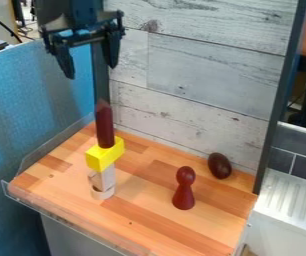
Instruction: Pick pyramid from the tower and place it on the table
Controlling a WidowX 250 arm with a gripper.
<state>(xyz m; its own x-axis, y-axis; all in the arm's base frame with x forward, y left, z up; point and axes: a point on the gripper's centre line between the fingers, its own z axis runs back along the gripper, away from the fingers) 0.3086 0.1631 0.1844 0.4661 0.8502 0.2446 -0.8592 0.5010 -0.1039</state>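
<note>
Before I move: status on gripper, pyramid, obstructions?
Gripper open, empty. Maroon pyramid upright on yellow block. Maroon pawn and brown egg off to the side; approach looks unobstructed.

From fairly near, the camera looks slantwise down across the wooden tabletop (142, 210) toward the plank wall (202, 75).

The robot's hand (90, 72) is black, built around a dark crossbar (82, 38) with knobbly, uneven ends. Below the crossbar are two sturdy black fingers (63, 61) with stepped edges, tapering towards narrow tips; above the crossbar sits a bulky, angular housing (69, 14), black with a faint bluish sheen.
</note>
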